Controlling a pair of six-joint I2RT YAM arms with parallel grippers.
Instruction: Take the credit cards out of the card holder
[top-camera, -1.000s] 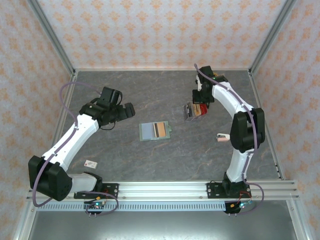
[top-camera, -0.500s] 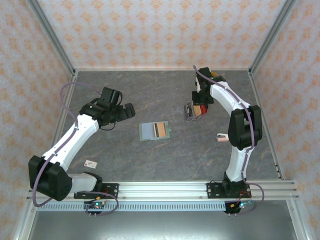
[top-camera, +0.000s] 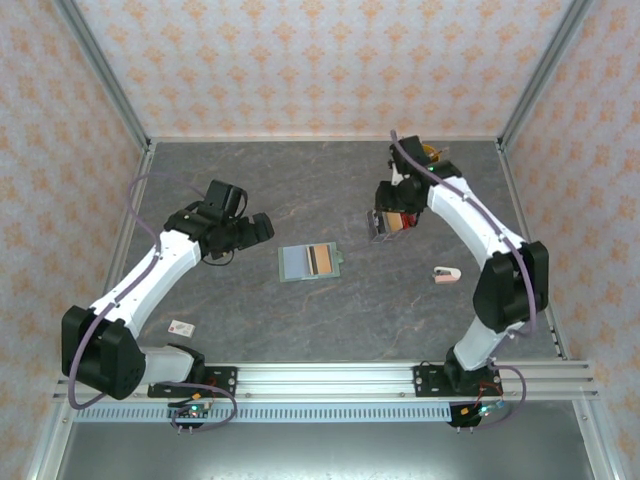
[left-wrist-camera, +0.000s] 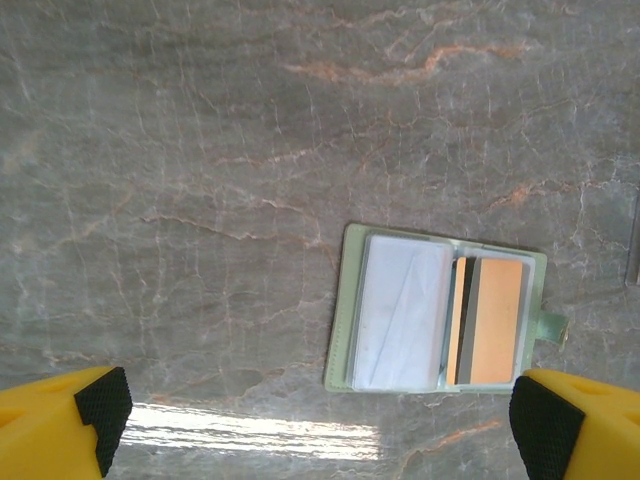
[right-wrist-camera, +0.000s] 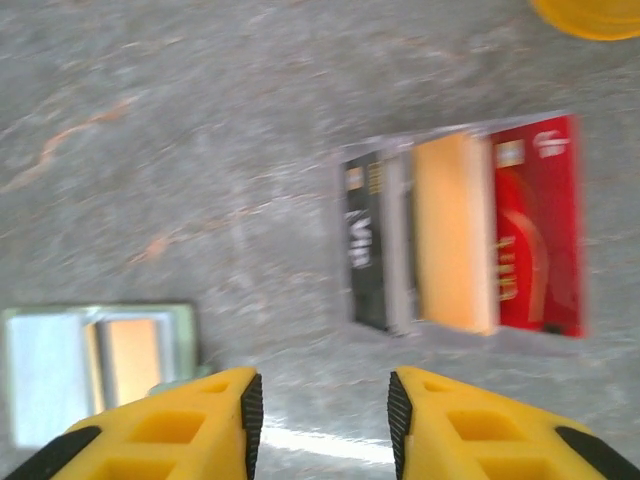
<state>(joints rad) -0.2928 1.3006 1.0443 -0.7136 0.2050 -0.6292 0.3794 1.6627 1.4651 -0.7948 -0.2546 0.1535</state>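
Hovering, spread and empty: my left pincer (left-wrist-camera: 325, 412); card holder (left-wrist-camera: 403, 315) open just ahead between its fingers; orange credit card (left-wrist-camera: 497, 320) pocketed.

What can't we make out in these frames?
- Left wrist: how many credit cards sit in the card holder; they overlap.
- Right wrist: print on the clear rack items; blurred.
- Right wrist: yellow object, cut off by the top edge.
- Top external: small white card mark; too small.

I count one card holder (left-wrist-camera: 400, 315), two credit cards (left-wrist-camera: 495, 320) showing in it, one clear rack (right-wrist-camera: 450, 338), one small white card (top-camera: 181, 327), and one pink-and-white object (top-camera: 446, 274).
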